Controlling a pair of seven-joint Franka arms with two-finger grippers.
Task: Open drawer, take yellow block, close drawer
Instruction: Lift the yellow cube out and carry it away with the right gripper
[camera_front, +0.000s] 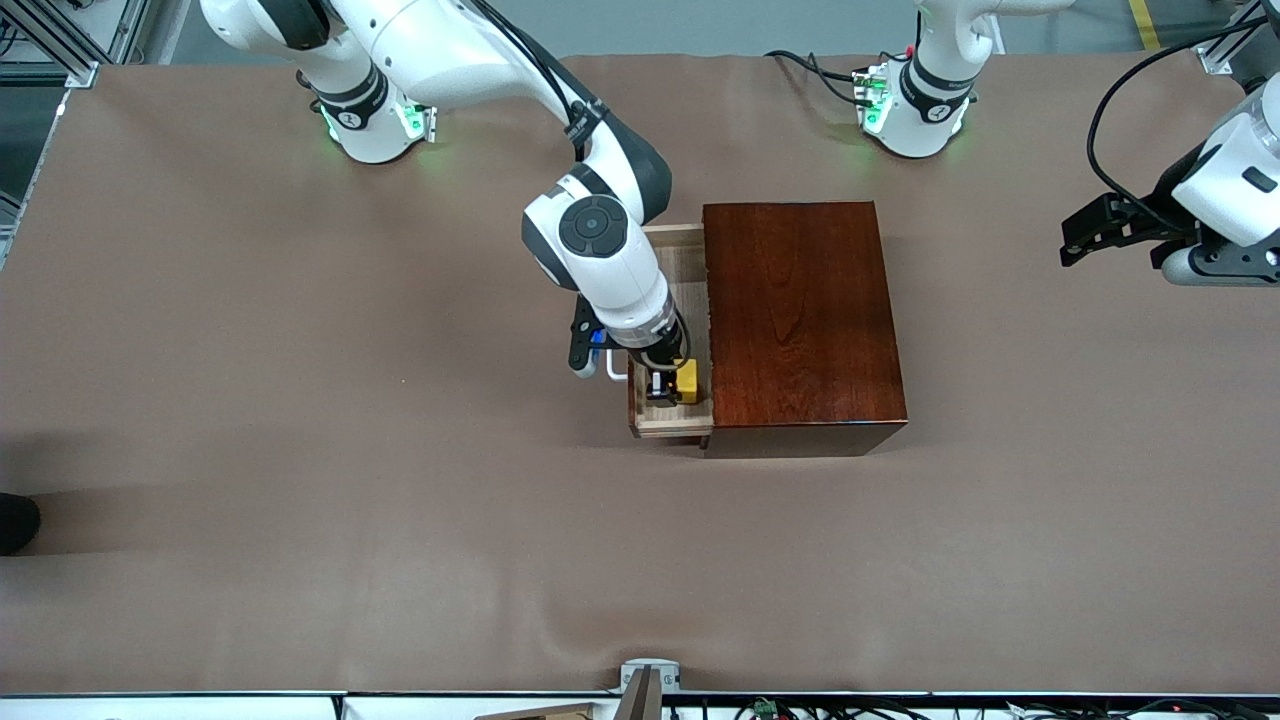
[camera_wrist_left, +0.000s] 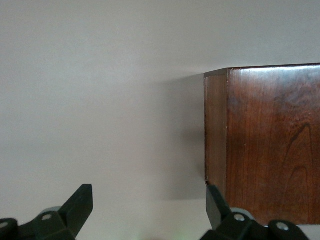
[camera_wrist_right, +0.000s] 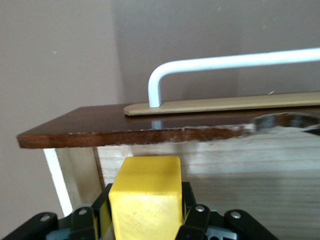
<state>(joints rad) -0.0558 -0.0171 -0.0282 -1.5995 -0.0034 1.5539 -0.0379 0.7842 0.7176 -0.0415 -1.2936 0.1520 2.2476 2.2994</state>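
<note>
Brown cloth is spread over the whole table, and a glossy reddish-brown wooden box is set near its middle. From the side of the box that faces the right arm's end of the table, the drawer is pulled out, so that its pale wood inside is shown. A white bar handle is fixed to the drawer's dark front. The right gripper is lowered into the open drawer, at the end nearer to the front camera, and its fingers are clamped on the yellow block. In the right wrist view the block is seen pinched between the black fingers, with the drawer's front panel and handle above it. The left gripper is held in the air over the left arm's end of the table, where that arm waits, and its fingers are spread well apart with nothing between them.
</note>
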